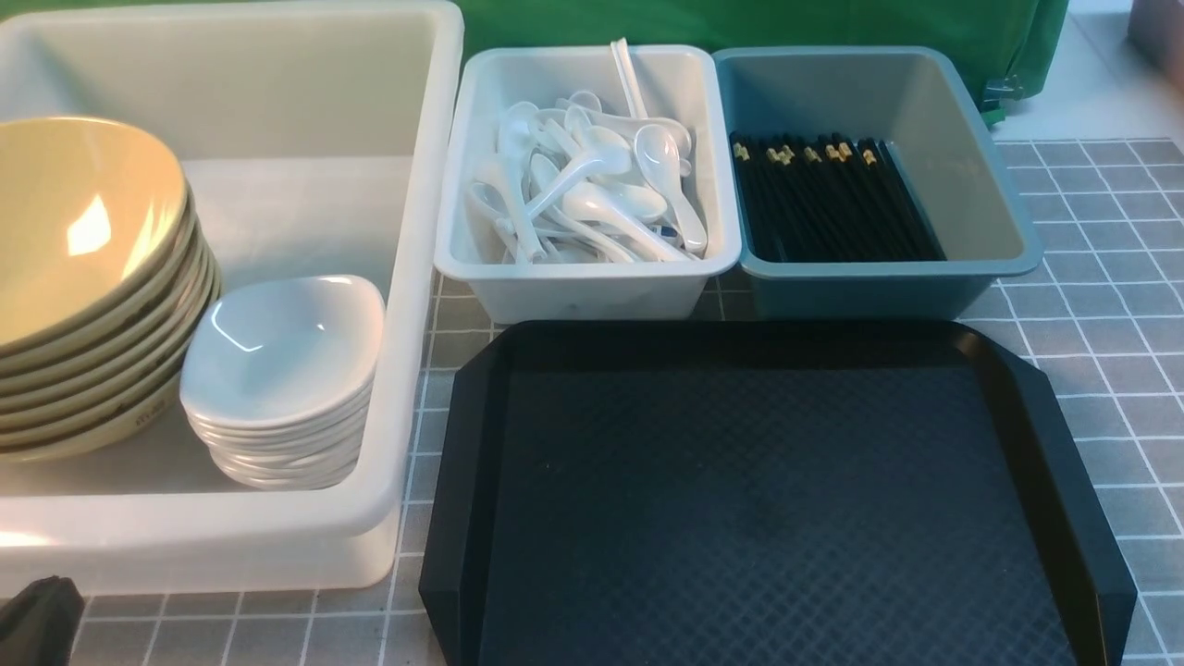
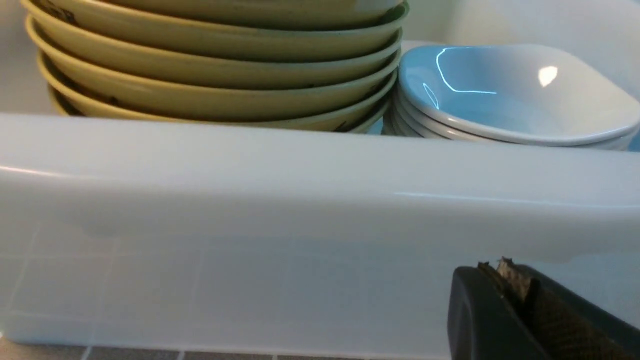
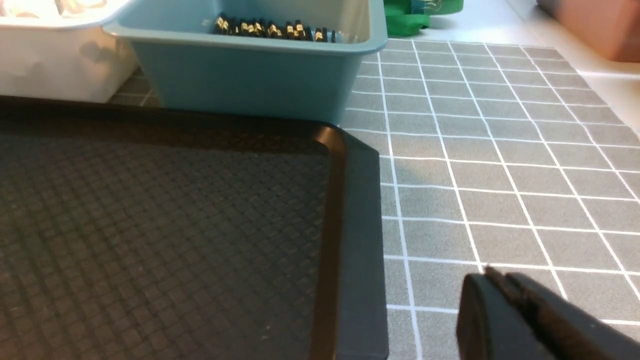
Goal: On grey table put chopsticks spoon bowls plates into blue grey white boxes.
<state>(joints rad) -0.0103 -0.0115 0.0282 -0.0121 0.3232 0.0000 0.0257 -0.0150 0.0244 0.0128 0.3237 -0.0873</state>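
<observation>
Front view shows bowls [image 1: 83, 277] and plates [image 1: 282, 370] stacked in the white box [image 1: 407, 139]. Left tool [image 2: 505, 272] and right tool [image 3: 492, 280] sit clenched, grasping nothing.

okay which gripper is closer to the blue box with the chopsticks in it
Right. The right gripper sits shut over the grey table beside the black tray's right edge, facing the blue box. The left gripper is shut against the big white box, far across.

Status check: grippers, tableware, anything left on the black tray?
Left gripper and right gripper shut, empty. White spoons, black chopsticks, yellow bowls, white plates boxed. Black tray bare.
</observation>
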